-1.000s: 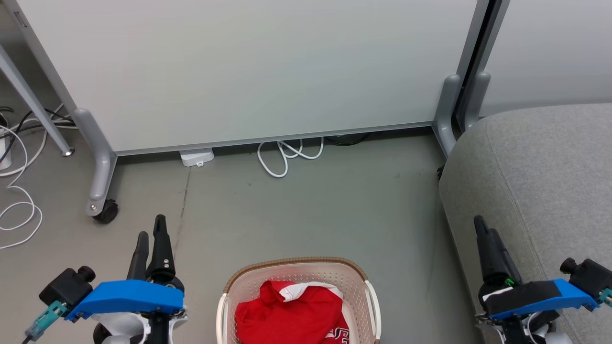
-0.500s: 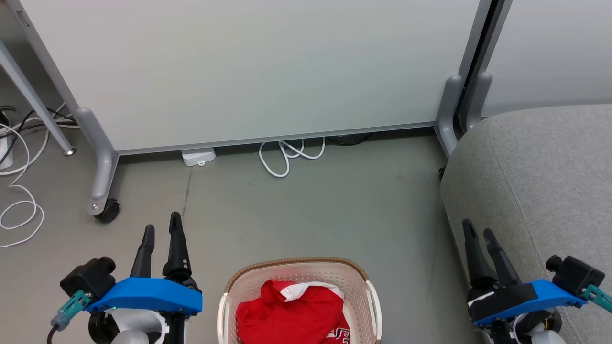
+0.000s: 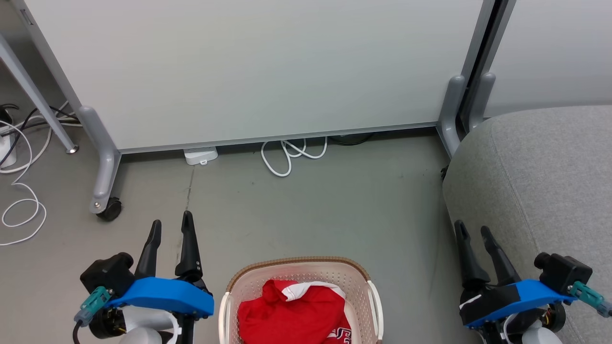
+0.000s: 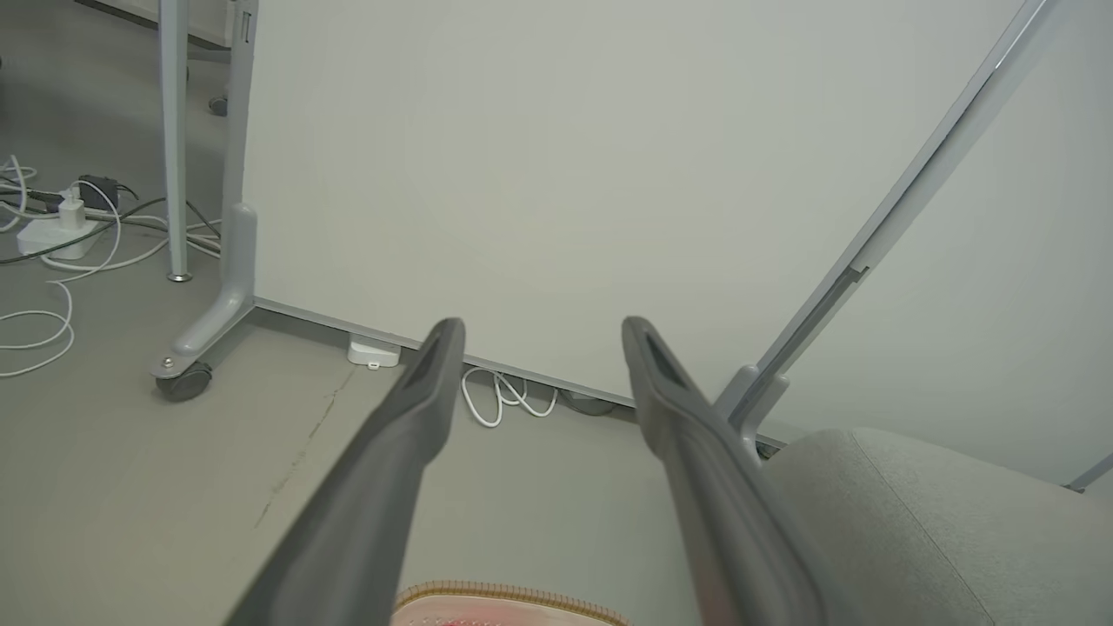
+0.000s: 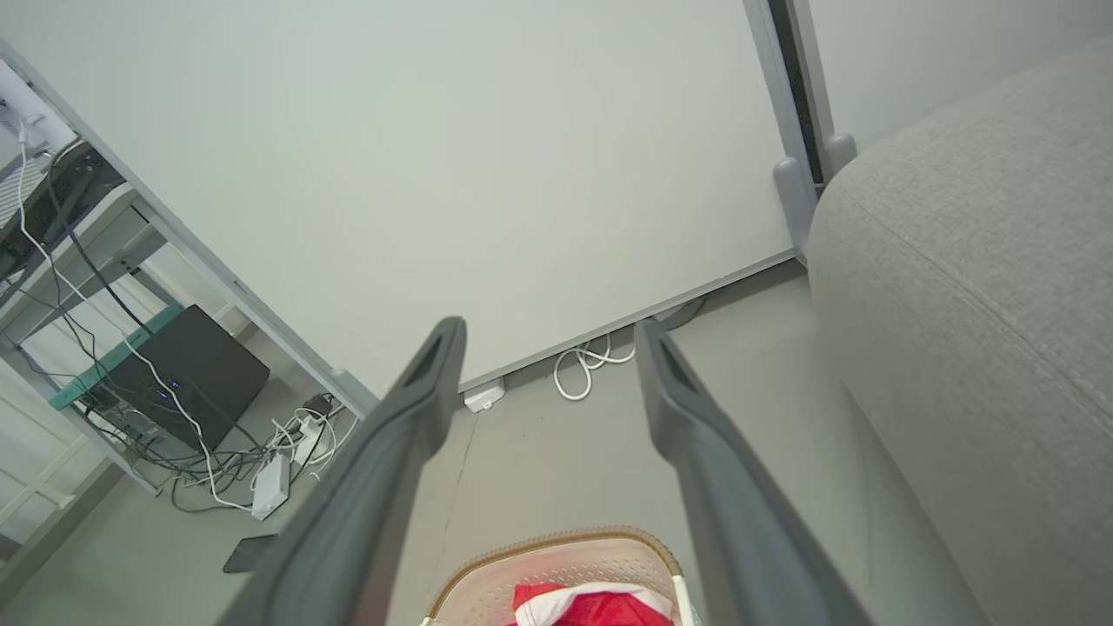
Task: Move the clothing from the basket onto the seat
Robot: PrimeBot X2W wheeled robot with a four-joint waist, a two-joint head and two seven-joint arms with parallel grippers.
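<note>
Inspector: Clothing (image 3: 291, 313), location?

Clerk: Red garments with white trim, bunched inside the basket (image 3: 296, 263) at the bottom middle of the head view. White lettering shows on the lower right fold.

Inspector: Basket position?

Clerk: Standing on the grey floor (image 3: 311, 210), between the two arms. The seat (image 3: 540, 181), light grey fabric with a seam, lies to the robot's right of it, apart, with a strip of floor between them.

Inspector: Left gripper (image 3: 171, 219)?

Clerk: Jaws spread wide, released, nothing between them. It hangs over the floor just left of the basket, fingers pointing away from the robot toward the white partition (image 3: 263, 71). The clothing lies to its right and nearer the robot than its fingertips. In the left wrist view the basket's woven rim sits at the bottom edge, between the fingers.

Inspector: Right gripper (image 3: 472, 227)?

Clerk: Jaws likewise wide and empty. It is right of the basket, and its fingers lie across the seat's near left edge in the head view. Contact with the fabric cannot be judged. The clothing lies to its left, low between the fingers in the right wrist view.

Inspector: Surroundings?

Clerk: White cable (image 3: 287, 153) coiled at the partition's lower edge. Caster (image 3: 109, 209) on the floor beyond the left gripper.
</note>
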